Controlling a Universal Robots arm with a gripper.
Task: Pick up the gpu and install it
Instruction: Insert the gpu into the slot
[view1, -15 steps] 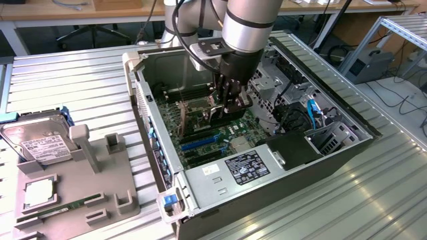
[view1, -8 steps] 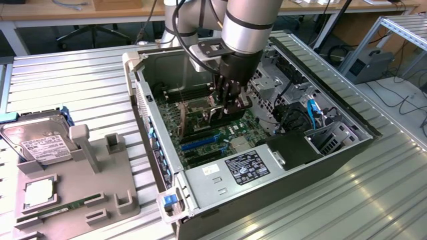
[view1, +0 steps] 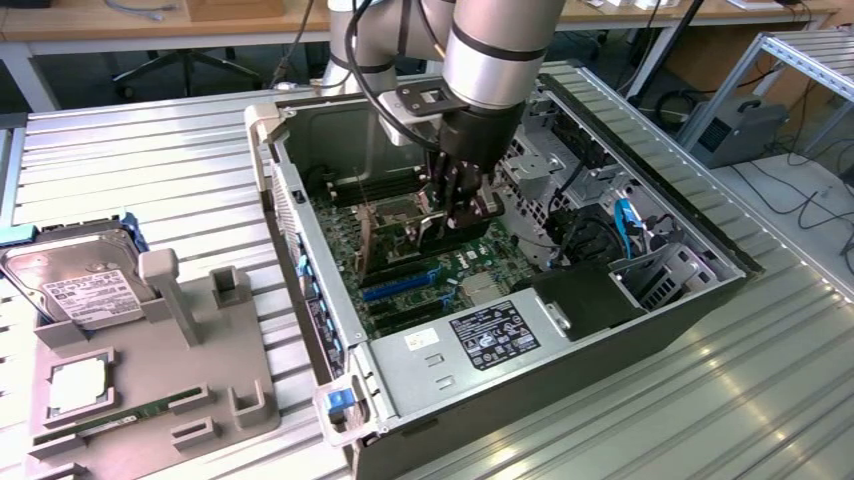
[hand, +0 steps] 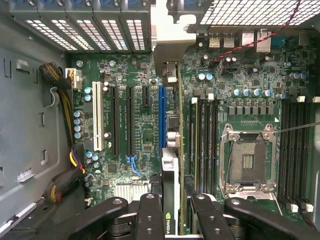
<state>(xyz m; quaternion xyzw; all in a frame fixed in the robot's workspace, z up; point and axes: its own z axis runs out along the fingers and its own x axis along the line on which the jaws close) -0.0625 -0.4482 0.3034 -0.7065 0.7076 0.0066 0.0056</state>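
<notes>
The gpu (hand: 172, 150) stands on edge inside the case (view1: 287, 215), right over the motherboard (hand: 145, 135). My gripper (hand: 175, 212) is clamped on it, one finger on each flat face. In the wrist view I see the card edge-on. It runs long between the fingers toward the rear vents (hand: 82, 30), with a green logo patch near the gripper. It sits just beside the blue slot (hand: 161, 115), between that slot and the black RAM slots (hand: 202, 140). I cannot tell whether its bottom edge is in a slot.

The open CPU socket (hand: 248, 160) is past the RAM slots. A white slot (hand: 96, 122) and two black ones lie on the blue slot's other side.

In the exterior view the arm (view1: 494, 50) reaches straight down into the open case. The labelled power supply (view1: 494, 335) is at the near end. On the bench (view1: 134, 160), on the exterior view's left, a gray fixture (view1: 220, 390) carries a hard drive (view1: 87, 285), a CPU (view1: 78, 385) and a RAM stick (view1: 127, 420).
</notes>
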